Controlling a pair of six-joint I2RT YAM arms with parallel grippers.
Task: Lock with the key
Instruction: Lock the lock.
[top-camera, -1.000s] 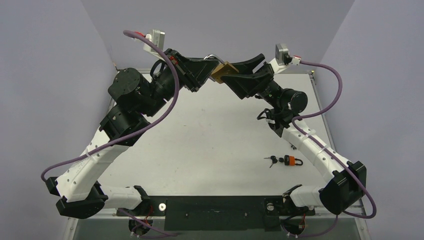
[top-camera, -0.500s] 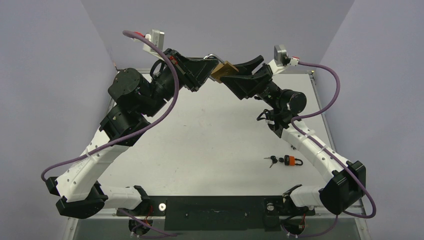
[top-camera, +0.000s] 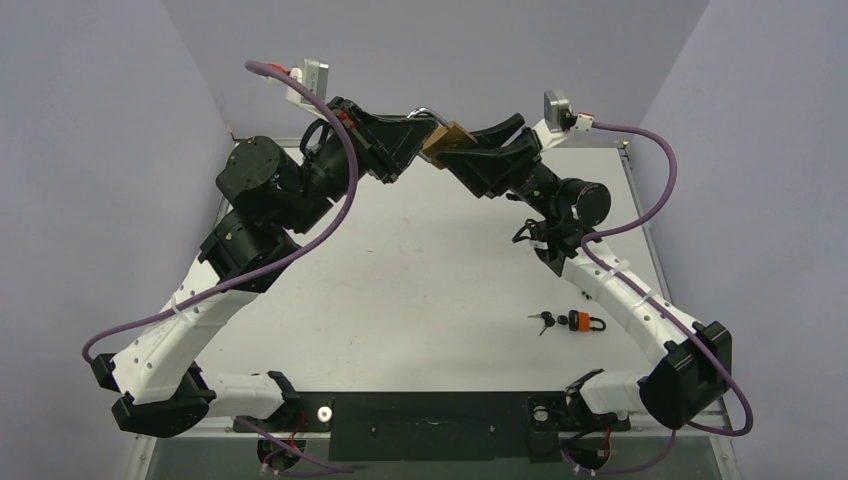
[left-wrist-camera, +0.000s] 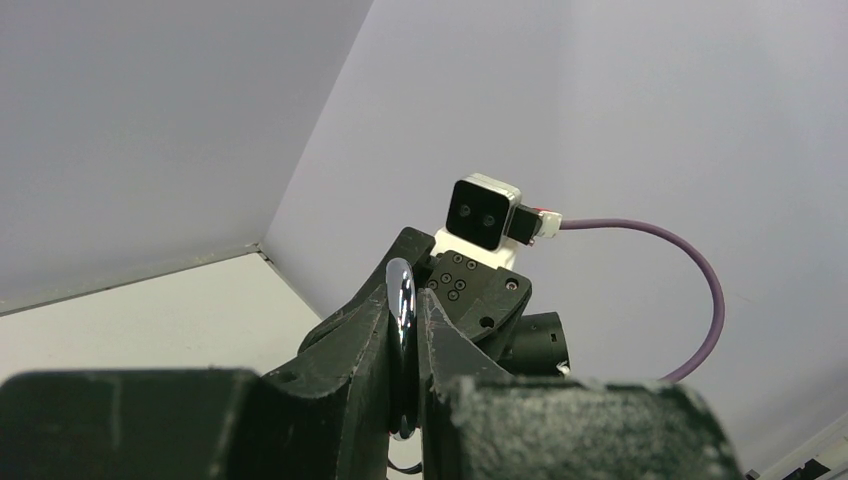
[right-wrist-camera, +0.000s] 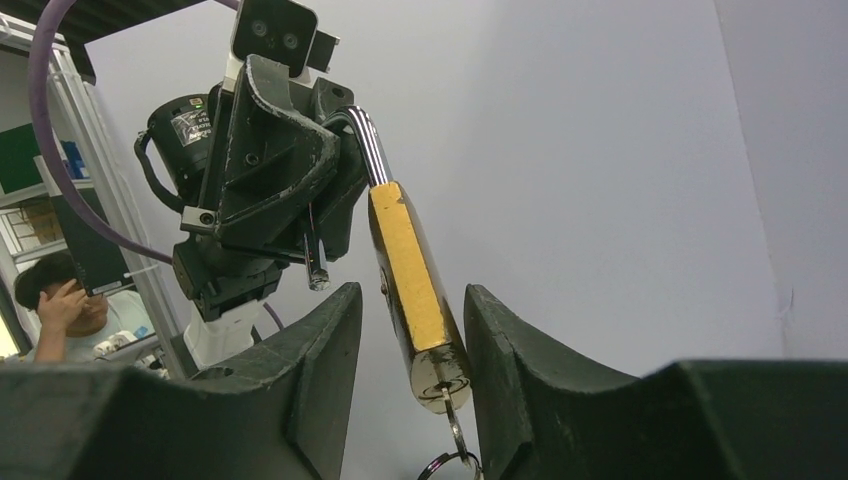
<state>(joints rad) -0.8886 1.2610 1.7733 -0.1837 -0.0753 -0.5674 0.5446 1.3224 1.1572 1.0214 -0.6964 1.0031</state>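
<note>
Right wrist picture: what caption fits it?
Left gripper dangles a brass padlock, key inserted, between fingers of the open right gripper.

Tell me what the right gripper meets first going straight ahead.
The right gripper would meet the brass padlock, which hangs between its fingers; beyond that, probably the left gripper clamping the shackle.

Left arm (top-camera: 250, 200): is standing raised, elbow folded out to the left, forearm pointing up and inward.
Right arm (top-camera: 610, 285): is mirroring that pose, elbow out to the right, forearm pointing up and inward.
Wrists: are sitting high and close together, facing one another.
Left gripper (top-camera: 430, 125): is pinching the shackle of the padlock (top-camera: 449, 140), fingers almost together.
Right gripper (top-camera: 463, 148): is meeting the left gripper tip to tip, fingers standing apart on either side of the padlock body, with gaps showing in the right wrist view.
</note>
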